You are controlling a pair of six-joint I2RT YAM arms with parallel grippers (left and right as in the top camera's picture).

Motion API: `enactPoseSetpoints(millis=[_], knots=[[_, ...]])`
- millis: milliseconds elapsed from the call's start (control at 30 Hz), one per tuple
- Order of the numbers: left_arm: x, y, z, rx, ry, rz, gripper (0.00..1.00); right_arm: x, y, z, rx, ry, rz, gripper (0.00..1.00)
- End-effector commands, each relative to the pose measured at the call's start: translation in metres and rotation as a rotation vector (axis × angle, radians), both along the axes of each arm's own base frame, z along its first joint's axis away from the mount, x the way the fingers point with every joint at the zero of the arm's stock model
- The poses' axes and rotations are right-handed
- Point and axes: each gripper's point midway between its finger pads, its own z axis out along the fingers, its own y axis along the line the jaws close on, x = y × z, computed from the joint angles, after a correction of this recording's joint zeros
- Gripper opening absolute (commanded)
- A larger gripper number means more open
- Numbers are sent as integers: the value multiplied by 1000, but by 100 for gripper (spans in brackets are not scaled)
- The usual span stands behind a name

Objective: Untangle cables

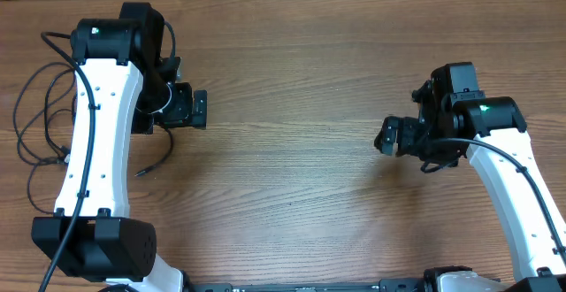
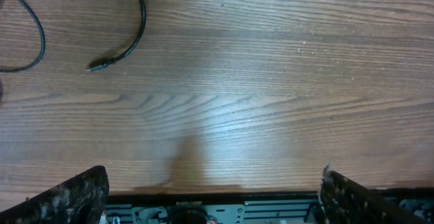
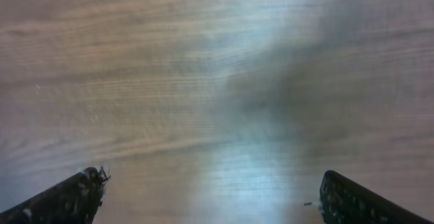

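Observation:
Thin black cables (image 1: 25,119) lie in loose loops at the table's far left, partly hidden under my left arm. One cord (image 1: 164,153) comes out right of the arm and ends in a small plug (image 1: 140,174). The left wrist view shows that cord (image 2: 137,27) and its plug (image 2: 95,65) at top left, with another loop (image 2: 37,44) beside it. My left gripper (image 1: 202,109) (image 2: 213,187) is open and holds nothing, a little right of the cords. My right gripper (image 1: 382,137) (image 3: 213,187) is open over bare wood, far from the cables.
The wooden table (image 1: 292,71) stretches between the two arms. The left arm's white link (image 1: 93,142) covers part of the cable loops. The arm bases stand at the near edge (image 1: 292,285).

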Motion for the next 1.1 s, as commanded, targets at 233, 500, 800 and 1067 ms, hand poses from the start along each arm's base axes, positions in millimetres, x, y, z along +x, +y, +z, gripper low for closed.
enactPoseSetpoints(millis=[233, 500, 800, 1067], knots=[[-46, 8, 32, 27, -131, 19, 100, -12, -9, 41, -31, -148, -3, 100], [-61, 10, 102, 32, -673, -16, 100, -22, -24, 119, -74, -537, -46, 100], [-101, 9, 100, -16, -938, 46, 100, -55, -38, 136, -120, -698, -88, 100], [-107, 9, 62, -38, -832, 111, 99, -59, -39, 128, -119, -699, -89, 100]])
